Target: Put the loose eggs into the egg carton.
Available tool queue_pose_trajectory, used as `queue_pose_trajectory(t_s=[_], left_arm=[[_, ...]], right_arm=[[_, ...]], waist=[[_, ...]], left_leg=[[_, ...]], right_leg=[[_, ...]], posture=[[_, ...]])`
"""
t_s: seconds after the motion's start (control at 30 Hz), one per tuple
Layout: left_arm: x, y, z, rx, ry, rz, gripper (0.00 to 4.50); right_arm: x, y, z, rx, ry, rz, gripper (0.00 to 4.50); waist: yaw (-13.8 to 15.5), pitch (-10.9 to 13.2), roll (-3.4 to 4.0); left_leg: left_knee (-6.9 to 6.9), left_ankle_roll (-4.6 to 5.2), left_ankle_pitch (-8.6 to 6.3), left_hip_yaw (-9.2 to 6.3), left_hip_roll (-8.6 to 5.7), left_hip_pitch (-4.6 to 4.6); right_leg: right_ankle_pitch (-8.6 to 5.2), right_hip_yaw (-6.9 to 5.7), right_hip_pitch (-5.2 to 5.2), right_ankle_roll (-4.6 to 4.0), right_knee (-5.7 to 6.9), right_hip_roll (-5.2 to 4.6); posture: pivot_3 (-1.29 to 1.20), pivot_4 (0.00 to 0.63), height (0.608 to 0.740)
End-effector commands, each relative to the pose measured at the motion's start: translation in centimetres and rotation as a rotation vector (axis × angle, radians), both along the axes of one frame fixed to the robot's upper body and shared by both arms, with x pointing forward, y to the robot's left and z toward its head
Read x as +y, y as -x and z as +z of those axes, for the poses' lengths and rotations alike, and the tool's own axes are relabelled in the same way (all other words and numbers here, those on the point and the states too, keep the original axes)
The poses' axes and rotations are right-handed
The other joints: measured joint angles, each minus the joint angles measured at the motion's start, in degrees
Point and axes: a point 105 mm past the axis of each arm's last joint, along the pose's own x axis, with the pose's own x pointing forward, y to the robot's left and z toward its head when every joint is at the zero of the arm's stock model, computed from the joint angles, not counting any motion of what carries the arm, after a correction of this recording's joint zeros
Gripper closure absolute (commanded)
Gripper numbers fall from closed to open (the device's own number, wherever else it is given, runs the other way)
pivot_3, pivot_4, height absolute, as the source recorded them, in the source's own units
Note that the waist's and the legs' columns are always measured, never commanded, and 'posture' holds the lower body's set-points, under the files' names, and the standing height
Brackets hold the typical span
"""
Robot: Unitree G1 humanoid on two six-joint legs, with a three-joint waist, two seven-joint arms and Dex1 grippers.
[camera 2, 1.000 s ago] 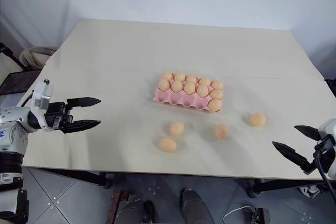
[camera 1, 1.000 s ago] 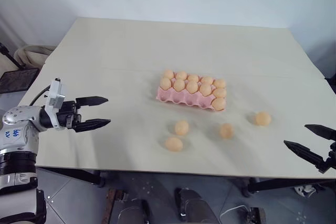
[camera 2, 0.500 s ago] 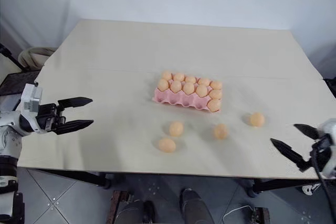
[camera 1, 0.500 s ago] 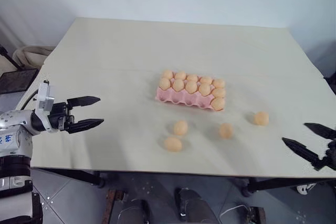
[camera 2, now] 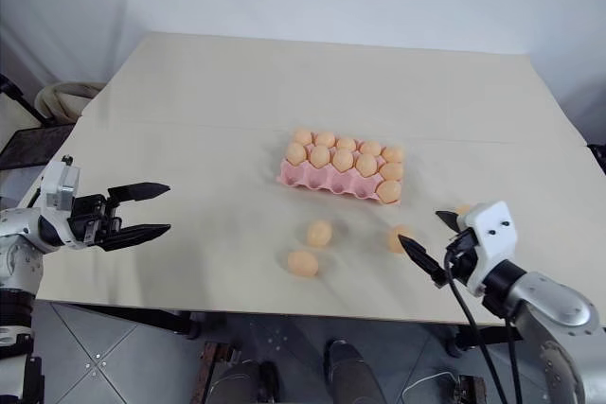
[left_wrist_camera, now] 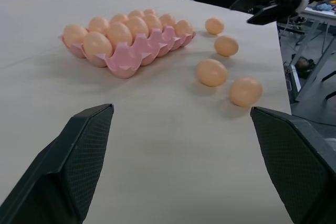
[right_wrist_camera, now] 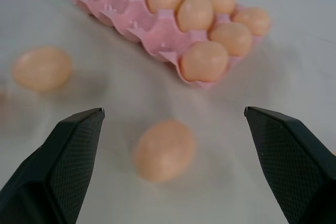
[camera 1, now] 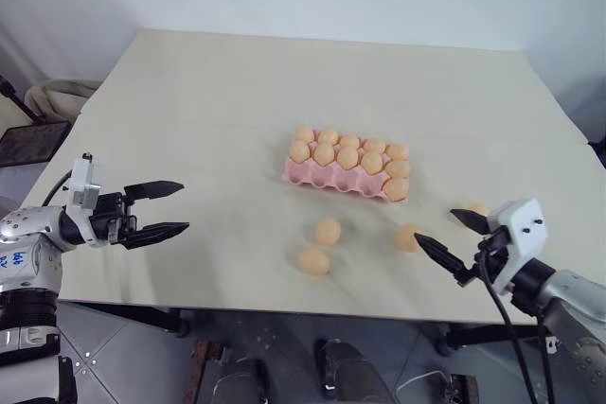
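Pink egg carton [camera 1: 346,166] mid-counter [camera 1: 227,92], most cups filled. Four loose eggs [camera 1: 329,231] on counter along carton's near side. Right claw [camera 1: 447,238] spread, empty, hovering just beside two right-hand eggs. Left claw [camera 1: 163,209] spread, empty, well apart at counter's left edge.

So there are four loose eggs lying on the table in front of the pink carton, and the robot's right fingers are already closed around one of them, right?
Not quite. The four loose eggs do lie on the table in front of the pink carton, but the right fingers are not closed on anything. The right wrist view shows them spread wide, with an egg lying free on the table between them.
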Motion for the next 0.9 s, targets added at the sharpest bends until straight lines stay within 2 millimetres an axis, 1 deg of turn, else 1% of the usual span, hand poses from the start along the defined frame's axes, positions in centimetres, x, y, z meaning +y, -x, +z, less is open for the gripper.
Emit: queue_pose_trajectory(t_s=[0.03, 0.13, 0.33, 0.4, 0.5, 0.67, 0.77, 0.9], left_arm=[[-0.7, 0.9, 0.5, -0.038, 0.017, -0.082, 0.06], [-0.8, 1.0, 0.3, -0.036, 0.014, -0.08, 0.06], [-0.9, 1.0, 0.4, -0.048, 0.017, -0.073, 0.06], [-0.9, 1.0, 0.4, -0.049, 0.017, -0.071, 0.06], [-1.0, 0.9, 0.5, -0.054, 0.016, -0.067, 0.06], [-1.0, 0.9, 0.5, -0.057, 0.015, -0.063, 0.06], [-1.0, 0.8, 0.5, -0.061, 0.015, -0.059, 0.0], [-1.0, 0.7, 0.6, -0.066, 0.017, -0.055, 0.0]], right_arm=[[-0.2, -1.1, -0.8, -0.001, 0.035, -0.035, 0.0], [-0.3, -1.9, -2.2, 0.032, 0.065, -0.054, 0.0], [0.3, -2.2, -3.1, 0.055, 0.051, -0.032, 0.0], [0.4, -2.3, -3.4, 0.062, 0.049, -0.032, 0.0], [0.4, -2.7, -4.6, 0.116, 0.035, -0.039, 0.0], [0.4, -2.9, -5.2, 0.14, 0.028, -0.038, 0.0], [0.4, -3.0, -5.1, 0.13, 0.02, -0.036, 0.63], [0.4, -2.9, -4.5, 0.112, 0.019, -0.025, 2.04]], waist=[[0.0, 0.0, -0.01], [0.0, 0.0, -0.03], [-0.1, 0.0, -0.03], [-0.1, 0.0, -0.03], [-0.1, 0.0, -0.07], [-0.1, 0.0, -0.07], [-0.1, 0.0, -0.07], [-0.1, 0.0, -0.07]], left_leg=[[0.01, 0.0, 0.0, 0.0, 0.0, -0.01], [-0.01, 0.0, 0.0, -0.01, 0.0, 0.0], [-0.03, -0.01, 0.03, -0.02, 0.03, 0.0], [-0.02, -0.01, 0.03, -0.03, 0.03, 0.0], [0.0, -0.02, 0.03, -0.02, 0.03, 0.0], [-0.01, -0.02, 0.03, -0.02, 0.02, 0.0], [-0.02, -0.02, 0.03, -0.02, 0.02, 0.0], [-0.01, -0.02, 0.03, -0.02, 0.02, 0.0]], right_leg=[[0.0, -0.01, 0.0, 0.0, 0.0, 0.0], [-0.01, 0.02, 0.0, -0.01, -0.01, 0.0], [-0.02, 0.02, -0.03, -0.03, 0.03, 0.04], [-0.02, 0.01, -0.03, -0.03, 0.04, 0.04], [-0.01, -0.01, -0.02, -0.02, 0.04, 0.03], [-0.02, 0.0, -0.02, -0.03, 0.05, 0.02], [-0.02, -0.01, -0.02, -0.02, 0.05, 0.03], [-0.01, -0.01, -0.02, -0.02, 0.05, 0.02]], posture=[[0.0, 0.15, 0.74], [0.0, 0.15, 0.74], [0.0, 0.15, 0.74], [0.0, 0.15, 0.74], [0.0, 0.15, 0.74], [0.0, 0.15, 0.74], [0.0, 0.15, 0.74], [0.0, 0.15, 0.74]])
